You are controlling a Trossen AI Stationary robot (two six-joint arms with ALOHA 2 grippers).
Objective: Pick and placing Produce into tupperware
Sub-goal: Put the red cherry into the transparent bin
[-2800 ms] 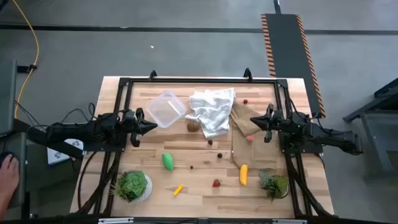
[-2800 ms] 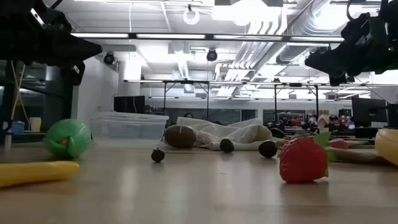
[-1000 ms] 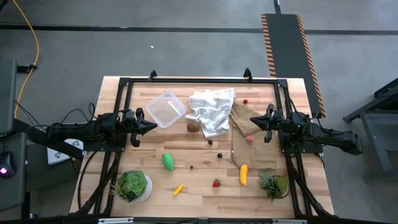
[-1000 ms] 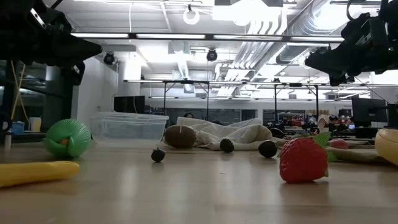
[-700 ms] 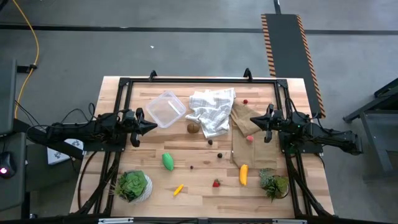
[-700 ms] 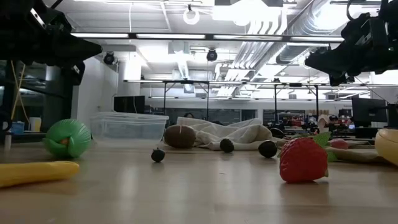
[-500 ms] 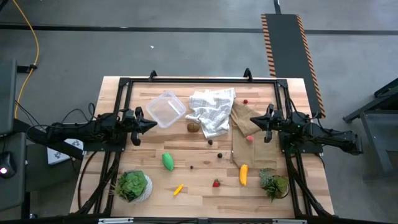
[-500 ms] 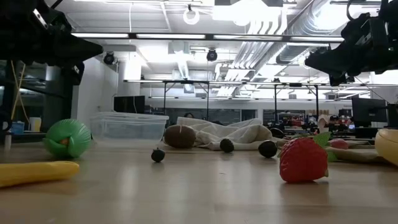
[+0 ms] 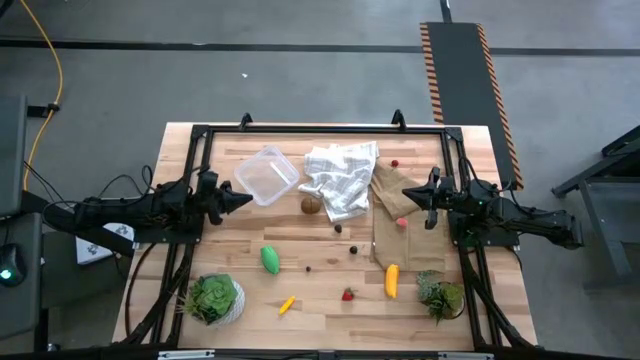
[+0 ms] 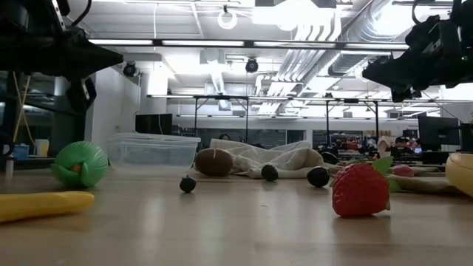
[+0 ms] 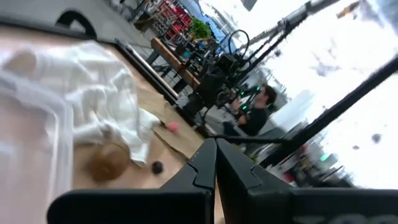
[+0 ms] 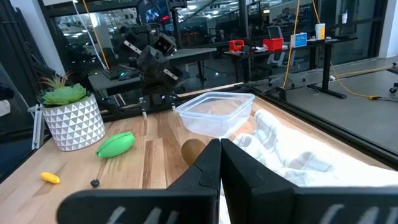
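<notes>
Left pincer (image 9: 240,197): fingers pressed together, nothing between them, raised above the tabletop (image 9: 330,300) at its left side. Clear tupperware (image 9: 266,175) lies just ahead of its tips, slightly toward the far edge; it looks empty. In the left wrist view the two dark fingers (image 11: 214,165) meet at a point.

Right pincer (image 9: 408,196): fingers pressed together, empty, raised at the right side, tips over a brown paper sheet (image 9: 398,225). A pale red piece (image 9: 401,223) sits on the paper just nearside of the tips. A small red berry (image 9: 395,163) lies on the far side.

Between the two pincers: crumpled white checked cloth (image 9: 342,177) with the brown kiwi-like ball (image 9: 311,204) at its nearside edge, closer to the left pincer than the right.

Nearside of both pincers:
- green oval (image 9: 270,259), small yellow piece (image 9: 287,304), potted plant (image 9: 213,298) toward the left pincer
- strawberry (image 9: 347,294), yellow banana-like piece (image 9: 391,280), second plant (image 9: 440,295) toward the right pincer
- tiny dark berries (image 9: 352,251) scattered mid-tabletop

All produce is outside the tupperware.
</notes>
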